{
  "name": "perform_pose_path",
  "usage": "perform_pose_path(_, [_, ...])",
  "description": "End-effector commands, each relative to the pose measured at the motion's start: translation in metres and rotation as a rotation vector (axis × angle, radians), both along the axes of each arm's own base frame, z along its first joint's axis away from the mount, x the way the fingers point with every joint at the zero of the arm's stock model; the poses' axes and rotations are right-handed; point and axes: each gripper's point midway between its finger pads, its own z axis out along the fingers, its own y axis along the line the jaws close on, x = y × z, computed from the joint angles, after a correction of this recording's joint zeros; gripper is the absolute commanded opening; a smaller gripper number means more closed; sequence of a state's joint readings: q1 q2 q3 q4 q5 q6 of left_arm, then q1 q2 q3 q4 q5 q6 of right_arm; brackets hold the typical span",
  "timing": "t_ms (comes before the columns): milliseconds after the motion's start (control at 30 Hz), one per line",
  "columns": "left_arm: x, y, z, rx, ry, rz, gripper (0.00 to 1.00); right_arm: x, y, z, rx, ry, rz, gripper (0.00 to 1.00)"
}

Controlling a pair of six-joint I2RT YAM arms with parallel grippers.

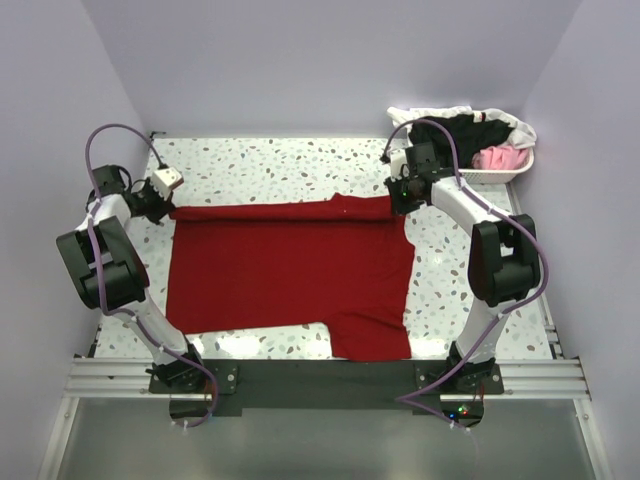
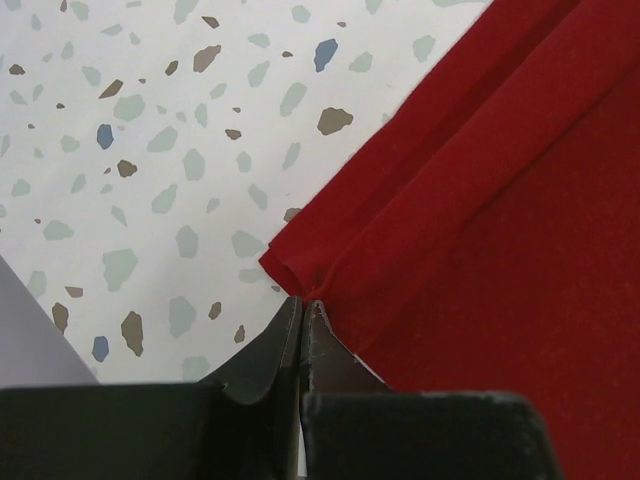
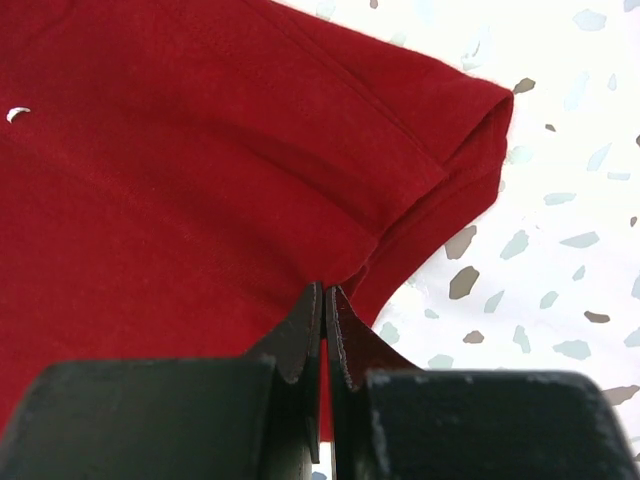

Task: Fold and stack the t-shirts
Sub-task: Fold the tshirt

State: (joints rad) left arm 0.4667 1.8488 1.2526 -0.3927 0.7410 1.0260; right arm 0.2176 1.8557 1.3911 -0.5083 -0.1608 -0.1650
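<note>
The left gripper (image 2: 303, 300) has its jaws closed to a slit, pinching a small pucker of cloth at the far left corner of the red shirt (image 1: 290, 270), close to the left edge of the table (image 1: 280, 160). The right gripper (image 3: 325, 290) is closed in the same way, clamping doubled cloth just beside a sleeve cuff at the shirt's far right end, right of centre and toward the far edge. Between the two grippers the shirt's far edge runs as a narrow folded band, roughly parallel to the table's far edge. The rest of the shirt lies flat across the middle of the tabletop, and its other sleeve reaches the near edge. The basket (image 1: 505, 177) stands at the far right corner. It holds a black shirt (image 1: 465, 130) and a pink shirt (image 1: 500, 157), and a white shirt (image 1: 440, 113) is draped over its far rim.
</note>
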Motion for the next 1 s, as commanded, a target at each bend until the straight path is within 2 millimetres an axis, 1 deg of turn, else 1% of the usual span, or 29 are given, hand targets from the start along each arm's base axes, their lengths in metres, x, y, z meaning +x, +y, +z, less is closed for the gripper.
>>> perform_pose_path(0, [-0.001, 0.013, 0.001, 0.061, -0.022, -0.010, 0.00, 0.005, -0.003, 0.011, -0.008, -0.040, -0.004, 0.00])
perform_pose_path(133, [-0.007, 0.013, -0.013, 0.073, 0.019, -0.033, 0.00, 0.003, -0.004, 0.002, -0.020, -0.006, 0.014, 0.00])
perform_pose_path(200, [-0.011, 0.012, -0.020, 0.072, 0.044, -0.041, 0.00, 0.003, -0.003, 0.001, -0.022, 0.002, 0.022, 0.00])
perform_pose_path(367, [-0.017, 0.011, -0.029, 0.073, 0.077, -0.054, 0.00, 0.000, -0.002, -0.001, -0.021, 0.024, 0.036, 0.00])
perform_pose_path(400, [-0.020, 0.009, -0.032, 0.068, 0.090, -0.060, 0.00, -0.001, 0.000, -0.004, -0.017, 0.038, 0.045, 0.00])
perform_pose_path(567, [-0.022, 0.008, -0.039, 0.082, 0.113, -0.069, 0.00, -0.011, 0.009, -0.011, -0.019, 0.085, 0.093, 0.00])
perform_pose_path(700, [-0.022, 0.008, -0.040, 0.083, 0.120, -0.070, 0.00, -0.014, 0.013, -0.012, -0.026, 0.093, 0.110, 0.00])
perform_pose_path(733, [-0.023, 0.008, -0.041, 0.089, 0.121, -0.075, 0.01, -0.015, 0.012, -0.014, -0.032, 0.101, 0.116, 0.00])
perform_pose_path(800, [-0.028, 0.006, -0.042, 0.089, 0.141, -0.091, 0.09, -0.014, 0.014, -0.011, -0.032, 0.101, 0.128, 0.00])
perform_pose_path(833, [-0.029, 0.008, -0.043, 0.097, 0.143, -0.104, 0.14, -0.017, 0.012, -0.012, -0.038, 0.118, 0.142, 0.00])
perform_pose_path(867, [-0.031, 0.006, -0.040, 0.094, 0.153, -0.113, 0.18, -0.017, 0.013, -0.009, -0.038, 0.118, 0.151, 0.00])
perform_pose_path(900, [-0.032, 0.006, -0.038, 0.092, 0.163, -0.120, 0.22, -0.018, 0.013, -0.008, -0.041, 0.123, 0.163, 0.08])
perform_pose_path(933, [-0.033, 0.004, -0.034, 0.087, 0.157, -0.147, 0.25, -0.023, 0.011, -0.007, -0.052, 0.140, 0.181, 0.12])
perform_pose_path(967, [-0.034, 0.001, -0.026, 0.070, 0.170, -0.158, 0.28, -0.023, 0.011, -0.002, -0.053, 0.136, 0.190, 0.21])
